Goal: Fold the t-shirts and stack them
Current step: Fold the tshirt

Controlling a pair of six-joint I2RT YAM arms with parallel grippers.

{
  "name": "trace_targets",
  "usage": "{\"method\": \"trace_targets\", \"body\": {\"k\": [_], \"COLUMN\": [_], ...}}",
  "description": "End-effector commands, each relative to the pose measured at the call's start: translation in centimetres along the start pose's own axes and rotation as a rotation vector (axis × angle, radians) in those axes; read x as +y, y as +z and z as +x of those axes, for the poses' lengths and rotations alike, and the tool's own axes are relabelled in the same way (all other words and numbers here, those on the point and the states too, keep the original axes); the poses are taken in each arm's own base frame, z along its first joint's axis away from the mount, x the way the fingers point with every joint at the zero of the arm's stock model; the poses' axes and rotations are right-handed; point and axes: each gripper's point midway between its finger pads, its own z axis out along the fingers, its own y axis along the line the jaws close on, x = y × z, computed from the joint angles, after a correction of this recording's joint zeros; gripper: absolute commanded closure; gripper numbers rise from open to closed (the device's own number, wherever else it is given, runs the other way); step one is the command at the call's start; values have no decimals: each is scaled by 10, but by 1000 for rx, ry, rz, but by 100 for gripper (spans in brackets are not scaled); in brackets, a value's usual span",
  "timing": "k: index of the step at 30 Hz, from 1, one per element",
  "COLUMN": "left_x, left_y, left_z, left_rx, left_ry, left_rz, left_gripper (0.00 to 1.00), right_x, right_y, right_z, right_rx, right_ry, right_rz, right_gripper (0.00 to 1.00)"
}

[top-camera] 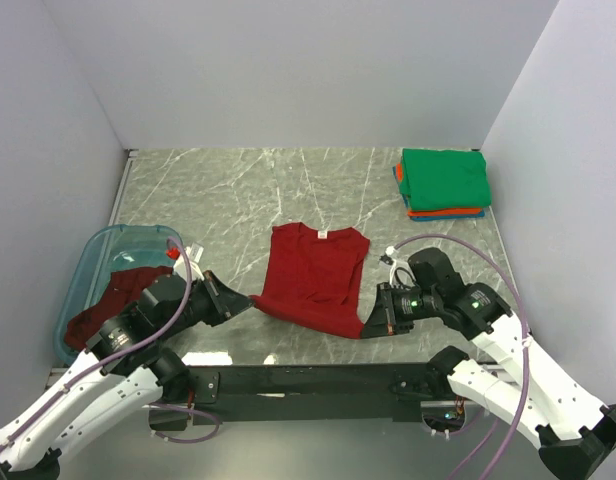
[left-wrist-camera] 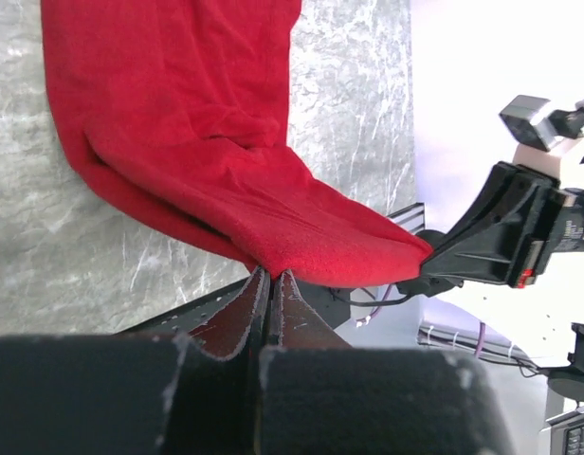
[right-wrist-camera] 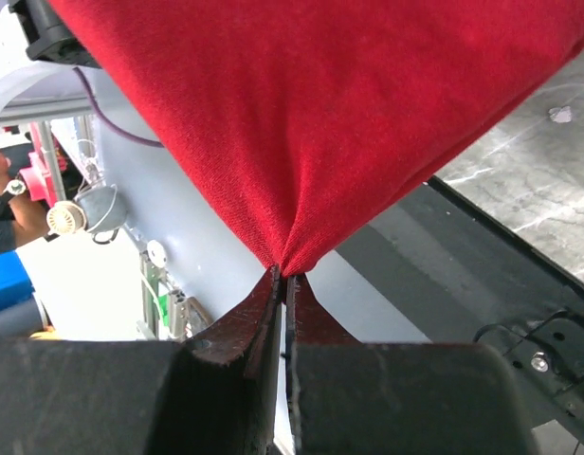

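Five t-shirts were in view. One bright red shirt [top-camera: 318, 275] lay mid-table, collar toward the far side. One maroon shirt [top-camera: 110, 300] sat crumpled in the single blue tub [top-camera: 93, 250] at the near left. Three more made a folded stack [top-camera: 445, 178] at the marble table's [top-camera: 238, 190] far right corner, green on top, orange and blue edges beneath. The left gripper [left-wrist-camera: 270, 278] was pinched tight on the red shirt's near left corner, and the right gripper [right-wrist-camera: 282, 275] was clamped likewise on its near right corner, both corners lifted off the surface.
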Motion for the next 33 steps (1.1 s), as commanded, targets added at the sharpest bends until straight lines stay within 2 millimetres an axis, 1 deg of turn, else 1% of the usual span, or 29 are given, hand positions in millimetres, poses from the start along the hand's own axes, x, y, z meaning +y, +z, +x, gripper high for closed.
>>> {"method": "trace_targets", "body": {"k": [1, 4, 5, 8, 9, 10, 11, 12, 13, 15, 16, 17, 18, 19, 20, 21, 23, 25, 26, 28, 29, 30, 31, 32, 33], "left_x": [-19, -17, -23, -21, -17, -18, -15, -17, -19, -19, -22, -17, -15, -18, -15, -19, -18, -21, -19, -28, -26, -30, -30, -25, -26], "left_y": [-9, -5, -2, 7, 10, 10, 14, 16, 18, 29, 30, 38, 40, 40, 45, 46, 53, 56, 62, 65, 71, 73, 76, 84, 87], "left_z": [-14, -25, -30, -38, -45, -50, -53, -57, -61, -61, -69, -69, -73, -79, -83, -88, -98, -106, -108, -117, -123, -127, -129, -129, -135], "left_rx": [-38, -89, -111, -151, -187, -205, -215, -231, -240, -229, -254, -246, -260, -279, -292, -307, -346, -368, -366, -381, -389, -390, -387, -374, -374], "left_ry": [35, 42, 40, 34, 30, 29, 34, 34, 37, 64, 63, 74, 72, 71, 83, 89, 106, 125, 140, 161, 171, 175, 177, 171, 162], "left_rz": [34, 11, 35, 16, -16, -27, -54, -57, -59, -74, -88, -126, -149, -160, -191, -187, -212, -226, -245, -236, -251, -242, -244, -263, -257], "left_gripper": [99, 99, 99, 99, 99, 99, 99, 99, 99, 99, 99, 99, 99, 99, 99, 99, 99, 99, 99, 99, 99, 99, 99, 99, 99], "right_x": [17, 12, 8, 5, -2, -5, -7, -7, -4, -2, -2, -3, -3, -7, -10, -11, -14, -16, -16, -17, -16, -13, -17, -17, -17], "right_y": [-12, -14, -13, -11, -12, -13, -14, -16, -16, -17, -16, -18, -18, -16, -17, -17, -18, -20, -21, -25, -27, -27, -27, -27, -27], "right_z": [-1, -17, -23, -34, -42, -49, -55, -61, -67, -77, -82, -87, -90, -94, -98, -104, -112, -124, -129, -142, -147, -150, -156, -159, -161], "right_rx": [3, -62, -85, -120, -154, -183, -206, -229, -250, -276, -286, -298, -303, -299, -307, -320, -338, -368, -380, -416, -429, -432, -436, -434, -431], "right_ry": [-27, -32, -29, -19, -19, -10, -10, -12, -19, -25, -25, -23, -23, -22, -9, -11, -1, -4, -3, 2, 1, -5, 10, 10, 11], "right_rz": [-30, 27, 55, 78, 117, 136, 151, 158, 145, 141, 145, 152, 155, 168, 180, 183, 197, 201, 203, 195, 187, 169, 175, 169, 161], "right_gripper": [98, 98, 98, 99, 99, 99, 99, 99, 100, 100, 100, 100, 100, 100, 100, 100, 100, 100, 100, 100, 100, 100, 100, 100, 100]}}
